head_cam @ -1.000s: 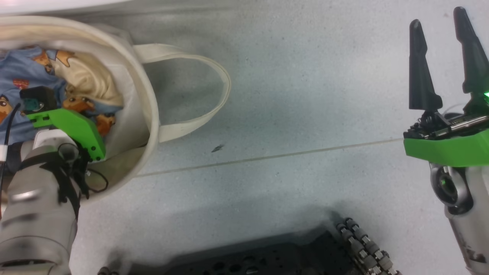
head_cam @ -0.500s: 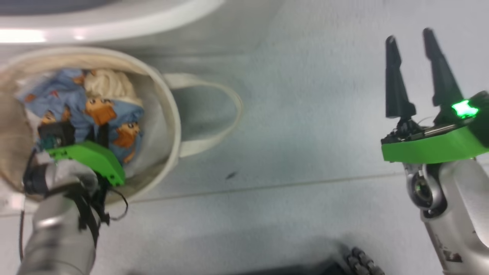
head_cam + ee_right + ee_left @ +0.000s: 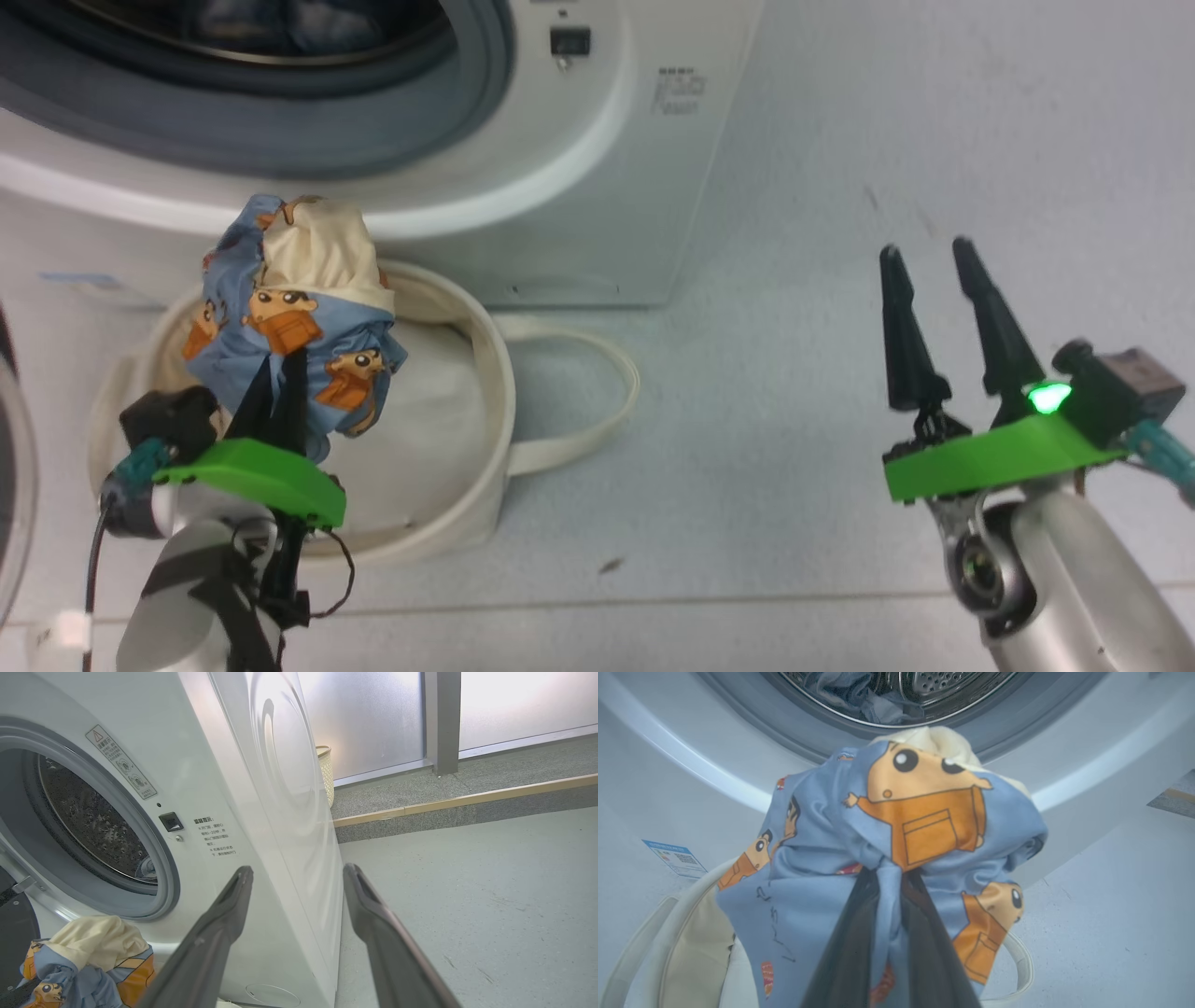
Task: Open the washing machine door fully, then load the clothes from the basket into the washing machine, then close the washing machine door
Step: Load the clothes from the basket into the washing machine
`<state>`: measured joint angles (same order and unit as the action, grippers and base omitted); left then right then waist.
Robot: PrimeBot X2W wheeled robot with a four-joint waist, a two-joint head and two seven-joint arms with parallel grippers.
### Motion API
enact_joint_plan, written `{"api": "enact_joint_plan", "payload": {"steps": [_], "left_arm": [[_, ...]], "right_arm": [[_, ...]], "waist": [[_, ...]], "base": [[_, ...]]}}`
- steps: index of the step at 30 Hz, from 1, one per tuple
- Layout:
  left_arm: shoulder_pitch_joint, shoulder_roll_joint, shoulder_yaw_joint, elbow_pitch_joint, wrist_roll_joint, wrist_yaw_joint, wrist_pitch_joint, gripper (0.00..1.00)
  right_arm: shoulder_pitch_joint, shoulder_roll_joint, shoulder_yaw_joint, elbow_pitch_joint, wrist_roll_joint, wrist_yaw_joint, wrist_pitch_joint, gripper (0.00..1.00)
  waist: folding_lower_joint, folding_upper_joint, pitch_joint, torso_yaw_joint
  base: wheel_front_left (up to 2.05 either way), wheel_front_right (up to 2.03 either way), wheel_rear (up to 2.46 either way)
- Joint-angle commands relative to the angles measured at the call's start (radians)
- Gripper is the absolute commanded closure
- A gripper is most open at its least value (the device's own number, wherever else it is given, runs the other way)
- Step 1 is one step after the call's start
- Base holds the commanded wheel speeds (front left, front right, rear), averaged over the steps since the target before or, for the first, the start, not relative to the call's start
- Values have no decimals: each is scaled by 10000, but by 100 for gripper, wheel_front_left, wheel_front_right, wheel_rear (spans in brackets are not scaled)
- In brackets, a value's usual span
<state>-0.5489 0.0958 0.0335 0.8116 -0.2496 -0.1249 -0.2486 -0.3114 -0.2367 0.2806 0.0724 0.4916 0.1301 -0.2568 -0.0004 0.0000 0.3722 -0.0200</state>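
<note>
Loading step in progress. The left gripper [image 3: 278, 378] has its 2 dark fingers pressed together on a pinch of the cartoon-print garment [image 3: 294, 313], a light blue bunch with a cream fold showing at its top. The bunch is carried clear above the basket [image 3: 490, 373], whose rim and loop handle lie on the floor just in front of the washing machine [image 3: 579, 177]. The governing relation: the drum mouth [image 3: 901, 700] lies ahead of and above the gripper, close to the line of its fingers, with the grey gasket rim just beyond the top of the bunch. The left arm is plainly the nearer one. The garment is wadded and has no clear long axis (its loose folds hang back along the fingers toward the basket), so its orientation should matter little at entry. Some fabric appears to lie inside the drum already, though the view there is dim. The right gripper [image 3: 943, 308] stands spread and empty, well apart to the right, beside the machine's flank. The dark curved edge at the far left is probably the door [image 3: 11, 485], swung open.
</note>
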Motion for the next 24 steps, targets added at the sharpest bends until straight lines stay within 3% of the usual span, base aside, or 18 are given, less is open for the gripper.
{"api": "enact_joint_plan", "payload": {"steps": [1,7,12,24], "left_arm": [[222,243,342,-630,57,-46,-130,100],[1655,130,443,-3942,162,-54,-130,100],[2377,64,617,-5236,308,-56,-131,100],[1864,229,999,-4721,456,-57,-131,100]], "right_arm": [[292,49,182,-234,72,6,-49,0],[1027,293,90,-103,256,6,-49,0],[1430,385,126,-97,335,6,-49,0],[1672,263,231,-106,403,6,-49,0]], "waist": [[4,0,-912,275],[4,0,-1897,257],[4,0,-2391,88],[4,0,-2505,-343]], "base": [[0,0,0],[0,0,0],[0,0,0],[0,0,0]]}}
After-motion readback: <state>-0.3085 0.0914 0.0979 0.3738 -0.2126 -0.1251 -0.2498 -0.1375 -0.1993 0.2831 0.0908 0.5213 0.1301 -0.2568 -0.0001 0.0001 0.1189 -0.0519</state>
